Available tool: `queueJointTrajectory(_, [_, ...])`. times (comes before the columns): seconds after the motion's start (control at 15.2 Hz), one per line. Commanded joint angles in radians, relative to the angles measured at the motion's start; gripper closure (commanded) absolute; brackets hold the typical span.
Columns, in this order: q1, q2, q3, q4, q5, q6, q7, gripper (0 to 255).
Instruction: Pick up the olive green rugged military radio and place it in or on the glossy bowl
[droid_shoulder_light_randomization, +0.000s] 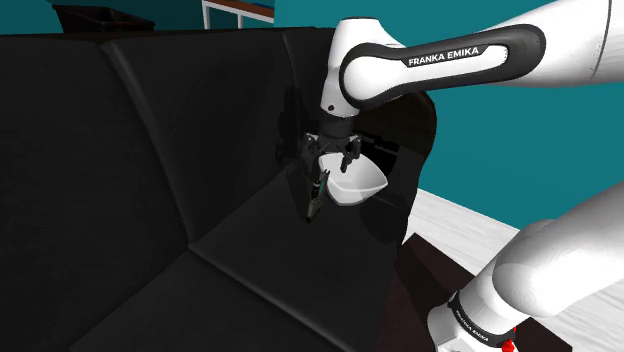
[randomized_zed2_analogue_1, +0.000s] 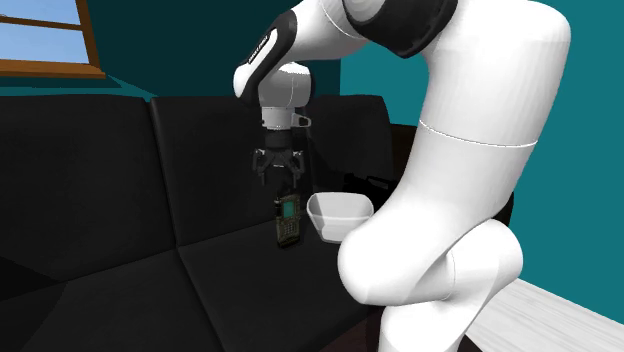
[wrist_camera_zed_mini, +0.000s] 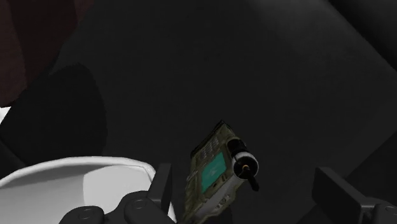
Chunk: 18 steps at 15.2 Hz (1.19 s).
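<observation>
The olive green radio (droid_shoulder_light_randomization: 314, 195) stands upright on the black sofa seat (droid_shoulder_light_randomization: 230, 270), with a teal screen on its face and a black knob on top. A glossy white bowl (droid_shoulder_light_randomization: 358, 182) sits right beside it on the same cushion. My gripper (droid_shoulder_light_randomization: 330, 163) hangs just above the radio, open, holding nothing. In the second exterior view the gripper (randomized_zed2_analogue_1: 278, 178) is a little above the radio (randomized_zed2_analogue_1: 288, 222), and the bowl (randomized_zed2_analogue_1: 340, 215) is at its right. In the wrist view the radio (wrist_camera_zed_mini: 215, 170) lies between the spread fingers (wrist_camera_zed_mini: 161, 184) without touching them, and the bowl (wrist_camera_zed_mini: 70, 191) lies beyond one finger.
The sofa backrest (droid_shoulder_light_randomization: 150, 110) rises close behind the radio and bowl. An armrest (droid_shoulder_light_randomization: 420, 120) closes off the seat beyond the bowl. White floor (droid_shoulder_light_randomization: 455, 225) and teal wall (droid_shoulder_light_randomization: 520, 140) lie past the sofa. A window (randomized_zed2_analogue_1: 45, 40) sits above the backrest.
</observation>
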Motion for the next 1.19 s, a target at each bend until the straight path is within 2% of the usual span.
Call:
queueJointTrajectory(0.0, [-0.004,0.047,0.01,0.024,0.001,0.025,0.051,0])
queueJointTrajectory(0.46, [-0.001,0.081,0.019,-0.047,-0.004,0.13,0.057,0])
queueJointTrajectory(0.99, [-0.001,0.081,0.019,-0.047,-0.004,0.129,0.057,0])
queueJointTrajectory(1.06, [-0.001,0.081,0.019,-0.047,-0.004,0.129,0.057,255])
queueJointTrajectory(1.12, [-0.001,0.081,0.019,-0.047,-0.004,0.129,0.057,255])
